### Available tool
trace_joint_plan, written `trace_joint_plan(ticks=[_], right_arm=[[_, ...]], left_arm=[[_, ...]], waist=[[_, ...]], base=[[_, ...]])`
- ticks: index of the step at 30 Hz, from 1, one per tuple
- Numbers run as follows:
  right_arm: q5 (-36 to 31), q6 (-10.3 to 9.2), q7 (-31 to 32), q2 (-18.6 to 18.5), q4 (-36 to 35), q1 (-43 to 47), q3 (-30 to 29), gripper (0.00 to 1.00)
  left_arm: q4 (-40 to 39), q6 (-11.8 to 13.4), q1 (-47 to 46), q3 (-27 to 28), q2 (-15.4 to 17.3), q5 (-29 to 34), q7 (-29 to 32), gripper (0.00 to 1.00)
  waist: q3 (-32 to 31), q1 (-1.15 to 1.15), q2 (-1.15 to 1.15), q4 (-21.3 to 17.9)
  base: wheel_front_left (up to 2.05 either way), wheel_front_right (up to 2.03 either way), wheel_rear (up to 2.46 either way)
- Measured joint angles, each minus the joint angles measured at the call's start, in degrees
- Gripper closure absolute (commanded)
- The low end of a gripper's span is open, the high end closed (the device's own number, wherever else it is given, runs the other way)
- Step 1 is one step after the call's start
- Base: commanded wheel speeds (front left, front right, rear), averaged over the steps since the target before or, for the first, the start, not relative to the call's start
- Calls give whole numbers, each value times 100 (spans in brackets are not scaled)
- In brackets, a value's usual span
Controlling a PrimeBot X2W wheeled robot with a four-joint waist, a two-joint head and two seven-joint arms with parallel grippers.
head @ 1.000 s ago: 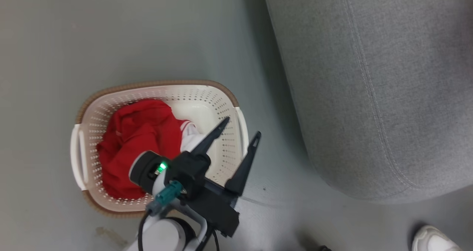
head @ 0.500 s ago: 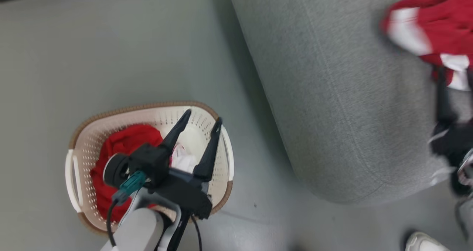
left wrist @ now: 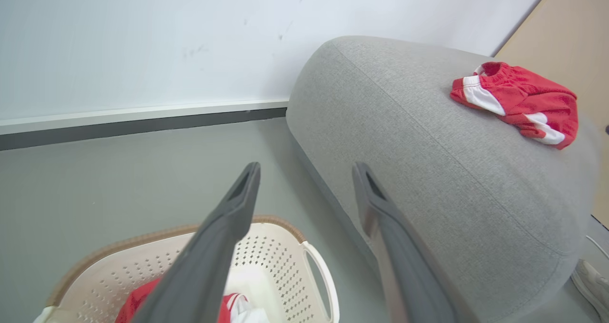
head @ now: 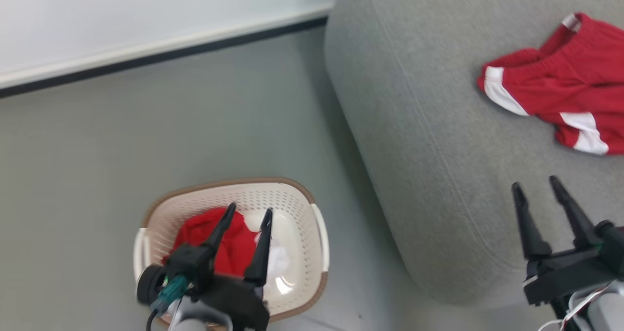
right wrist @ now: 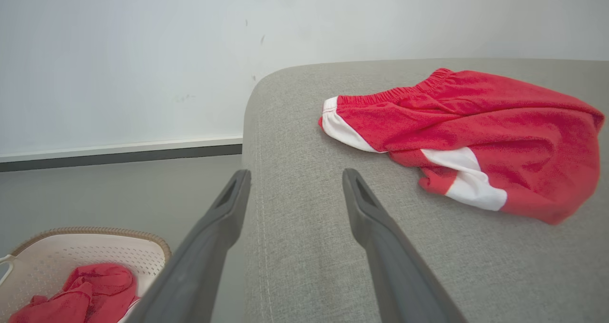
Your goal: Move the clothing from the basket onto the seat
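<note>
— On the seat (head: pixel 429 126), over to the right, what's that red heap?
— A pair of red shorts (head: pixel 555 87) with white panels and an elastic waistband, lying crumpled on top of the grey cushion, well in from its rounded edge
— And the right gripper (head: pixel 534 183)?
— It hovers over the seat just short of the shorts. Both dark fingers are spread with nothing between them: released, and not touching the cloth
— What's in the basket (head: pixel 219 183)?
— A bunched red garment (head: pixel 192 233) in the left half, as the head view shows it, with a bit of white fabric (head: pixel 274 262) next to it. The right half shows the bare cream bottom. The basket stands on the grey floor (head: pixel 195 126) beside the seat, not touching it
— Does the left gripper (head: pixel 248 208) have hold of anything?
— No. It hangs above the basket with its jaws wide and empty, fingertips pointing toward the far rim. I can't tell how high it is above the cloth
— Anything else around?
— A white wall (head: pixel 146 19) with a dark baseboard (head: pixel 161 58) beyond the basket. In the left wrist view, a pale shoe (left wrist: pixel 590 280) sits on the floor by the seat's near corner
</note>
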Motion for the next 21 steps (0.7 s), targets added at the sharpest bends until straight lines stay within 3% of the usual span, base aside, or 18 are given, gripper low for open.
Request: trace_joint_plan(ticks=[11,21], right_arm=[[-372,-337,-1,356,-412,922,168,0],[-702,-456,0,503,-740,1358,419,0]], left_arm=[[198,76,765,612,199,-22,-135,0],[-10,126,1667,1152,588,-225,-166,0]], waist=[[-797,1,0,763],[-1653,1,-1,1265]], base=[[0,0,0],[0,0,0]])
